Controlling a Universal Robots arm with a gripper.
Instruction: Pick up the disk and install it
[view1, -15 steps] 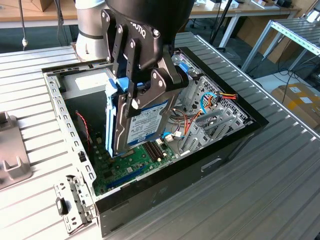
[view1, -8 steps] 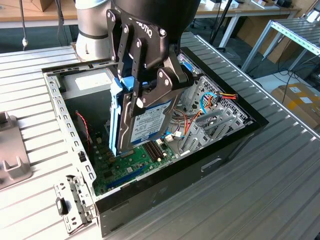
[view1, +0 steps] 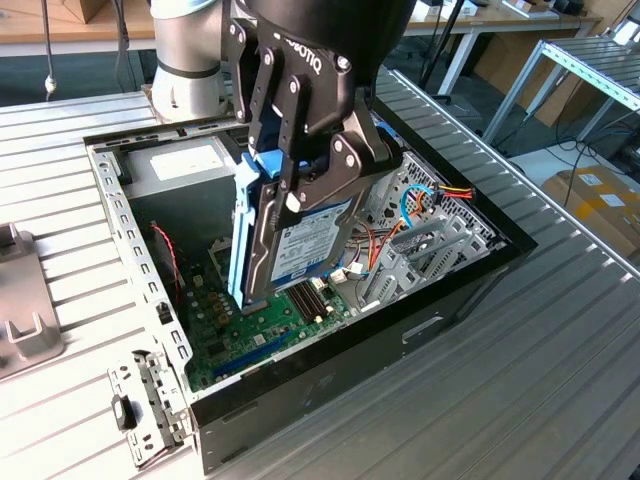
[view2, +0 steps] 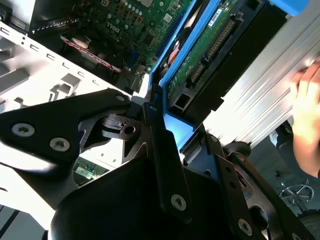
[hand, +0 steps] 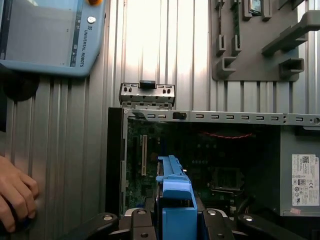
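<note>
The ribbed metal surface (view1: 560, 330) carries an open black computer case (view1: 330, 385); a grey power box (view1: 180, 165) sits in its far corner towards the exterior view's left, and a green circuit board (view1: 250, 335) covers its floor; the hand (view1: 292, 190) hangs over the middle of the case, clamped on the disk (view1: 305, 250); the disk stands on edge, tilted, blue rail towards the exterior view's left, its lower end down inside the case above the board.

The arm reaches down from above, and its end effector (view1: 303, 192) has both fingers closed on the disk (view1: 305, 250).
</note>
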